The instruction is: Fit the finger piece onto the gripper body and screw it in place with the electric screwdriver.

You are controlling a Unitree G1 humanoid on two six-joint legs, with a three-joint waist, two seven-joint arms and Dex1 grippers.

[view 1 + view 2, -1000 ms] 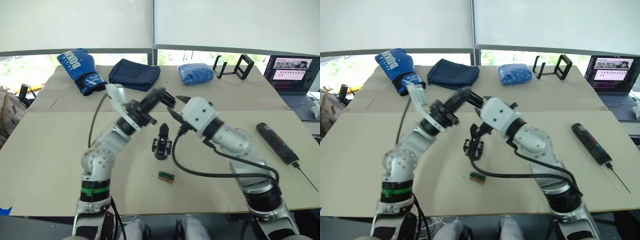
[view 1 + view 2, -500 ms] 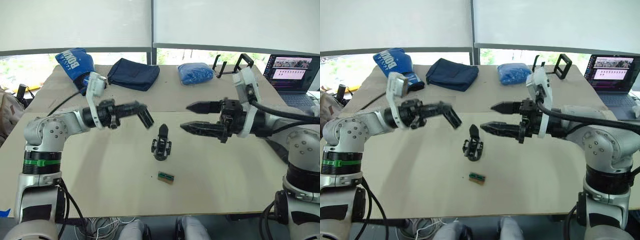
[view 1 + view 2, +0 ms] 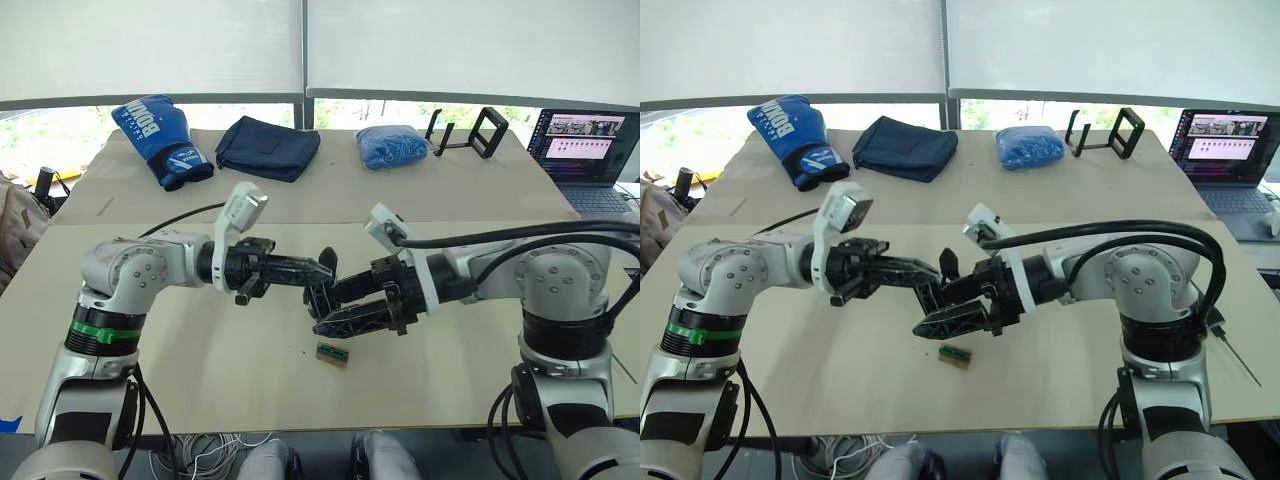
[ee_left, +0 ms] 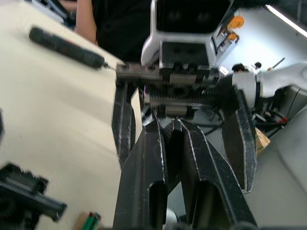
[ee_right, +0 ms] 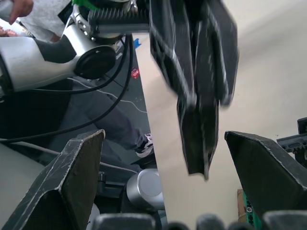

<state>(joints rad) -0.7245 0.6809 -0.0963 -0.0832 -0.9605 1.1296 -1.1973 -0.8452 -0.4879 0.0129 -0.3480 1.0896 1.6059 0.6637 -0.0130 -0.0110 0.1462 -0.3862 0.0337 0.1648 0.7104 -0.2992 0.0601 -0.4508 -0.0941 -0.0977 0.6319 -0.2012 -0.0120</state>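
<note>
Meeting over the middle of the counter (image 3: 120, 400), the two claws point at each other with their tips nearly touching. The left claw (image 3: 318, 272) has its two black fingers nearly closed on a dark tapered finger piece that sticks out from their tips; the right claw (image 3: 335, 310) stands wide apart, its fingers reaching either side of the left one's tips.

The small black gripper body with its open linkage frame (image 3: 322, 290) sits on the counter right behind this meeting point, mostly hidden by the fingers. The dark tapered finger piece is held in the left claw, so it is not yet seated on the body. The long black electric screwdriver with its thin metal bit (image 4: 64, 45) lies flat and untouched, well apart toward the counter's right edge, so by my judgement the screwing step has not started and most of the task remains.

A tiny green-brown block (image 3: 333, 353) lies just in front of the body, nearer the front edge. Along the far edge rest a blue boxing glove (image 3: 160, 140), a folded dark navy cloth (image 3: 268, 147), a crumpled blue bundle (image 3: 391, 146) and a black wire stand (image 3: 470, 132); a laptop (image 3: 588, 150) sits beyond the far right corner. The crossed claws themselves crowd the body most.
</note>
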